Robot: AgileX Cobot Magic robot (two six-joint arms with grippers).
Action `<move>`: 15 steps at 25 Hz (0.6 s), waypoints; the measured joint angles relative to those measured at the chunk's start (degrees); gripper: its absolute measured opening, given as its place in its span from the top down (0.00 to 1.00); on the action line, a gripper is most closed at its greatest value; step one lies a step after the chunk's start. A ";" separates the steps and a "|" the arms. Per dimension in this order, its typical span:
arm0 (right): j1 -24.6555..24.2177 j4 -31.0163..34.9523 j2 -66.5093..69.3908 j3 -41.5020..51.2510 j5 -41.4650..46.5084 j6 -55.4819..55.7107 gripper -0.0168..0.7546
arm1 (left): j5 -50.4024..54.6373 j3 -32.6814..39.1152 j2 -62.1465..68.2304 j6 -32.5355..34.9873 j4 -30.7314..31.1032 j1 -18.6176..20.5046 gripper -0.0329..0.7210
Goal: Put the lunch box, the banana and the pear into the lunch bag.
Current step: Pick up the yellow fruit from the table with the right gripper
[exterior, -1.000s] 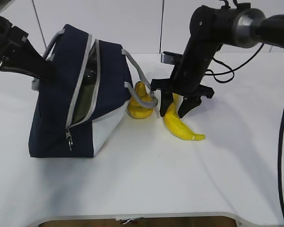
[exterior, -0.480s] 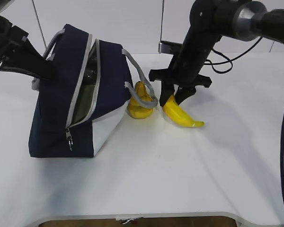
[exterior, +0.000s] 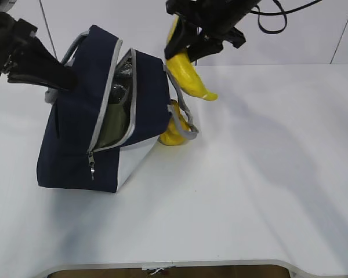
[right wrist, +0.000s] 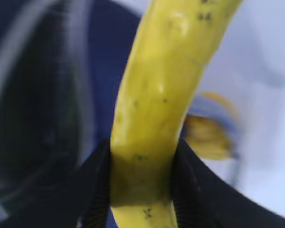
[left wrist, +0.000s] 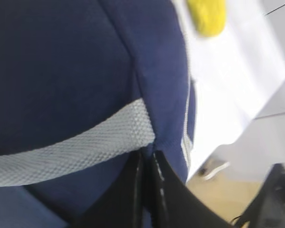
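Above the bag [exterior: 98, 116], seen from outside, my right gripper [exterior: 188, 49] held the banana [exterior: 188, 78] clamped between its fingers, off the tabletop [exterior: 267, 162], its tip hanging down past the bag's right edge. My left gripper [exterior: 52, 78] sat pinched shut at the bag's upper left, holding it tilted with its mouth gaping toward the right. The pear [exterior: 174, 130] lay on the tabletop against the bag's right side, partly behind a grey handle [exterior: 185, 113]. Something greenish showed inside the opening; I took it for the lunch box but could not be sure.

From my left wrist, I saw only navy fabric and a band of grey webbing [left wrist: 71, 149], with my closed fingers [left wrist: 147, 190] pressed together just below it. I could not tell whether they gripped webbing or cloth. A yellow patch [left wrist: 206, 16] at the top edge could have been either fruit.

From my right wrist, the banana [right wrist: 156, 109] filled the view, the pads [right wrist: 97, 190] squeezing its lower part, the dark bag mouth blurred to the left and the pear [right wrist: 206, 135] beyond.

I judged the risks thus: sticking out on both sides of the fingers, the banana could swing and catch the zipper edge or the handle; if the left pinch slipped, the mouth would sag shut. Only the outside view showed the opening's true width; only the right wrist showed how the pads sat.
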 joint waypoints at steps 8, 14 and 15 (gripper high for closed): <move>2.81 8.61 2.62 0.00 0.20 -2.36 0.60 | -0.09 0.00 0.11 0.00 -3.58 0.00 0.97; 6.67 9.73 5.40 0.00 0.20 -2.45 0.60 | -0.32 0.10 0.13 0.00 -5.44 0.00 0.97; 7.06 9.73 5.80 0.00 0.20 -2.45 0.60 | -0.32 0.10 0.13 0.00 -5.44 0.00 0.97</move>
